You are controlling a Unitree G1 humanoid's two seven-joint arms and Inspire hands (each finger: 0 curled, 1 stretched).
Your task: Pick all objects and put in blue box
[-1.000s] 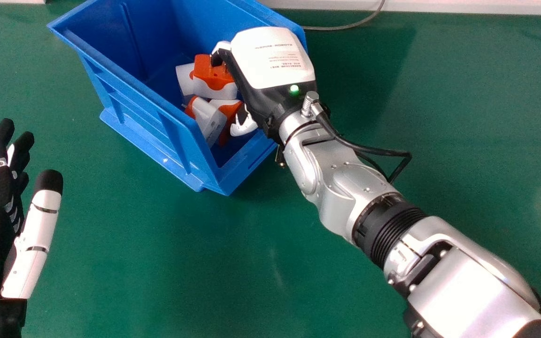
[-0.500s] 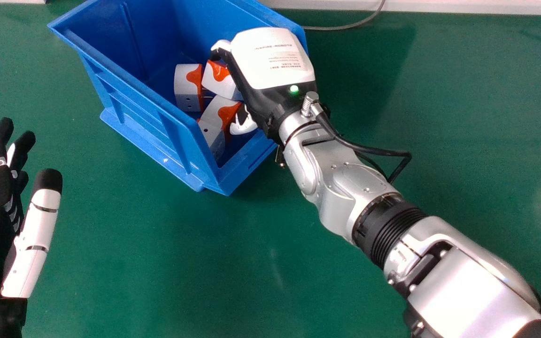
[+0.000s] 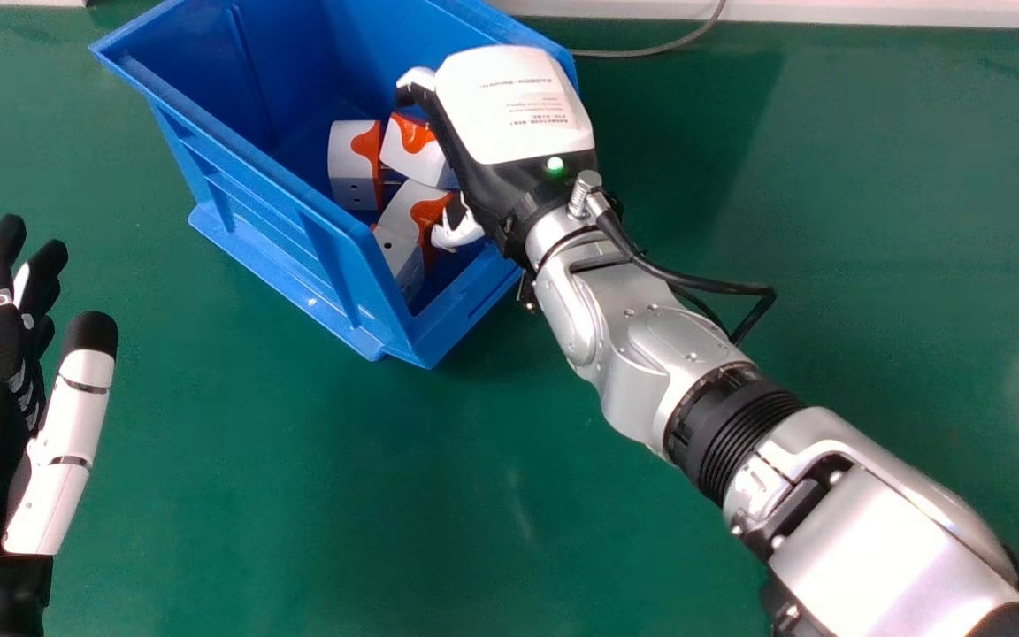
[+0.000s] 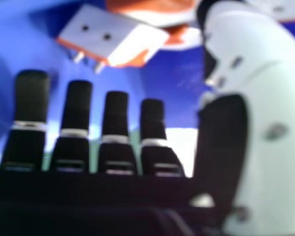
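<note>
One green surface (image 3: 297,495) carries one blue box (image 3: 262,239), standing by its far edge, left of the middle. There are two robot hands: the right robot hand (image 3: 509,115) is over the box's right rim with its fingers down inside, straight and spread clear of the thumb, gripping nothing; the left robot hand (image 3: 58,451) is at the head view's left edge, also open and holding nothing. One grey cable (image 3: 642,51) runs near the surface's far edge, right of the box. Inside the box I count four white-and-orange plugs (the nearer two overlap, so that pair is harder to tell apart). They lie left of the right robot hand: one plug (image 3: 355,164) farther off toward the box's left side, a second plug (image 3: 417,155) just beside the hand and partly hidden by it, a third plug (image 3: 410,205) near its thumb, and a fourth plug (image 3: 399,257) toward the box's near corner
</note>
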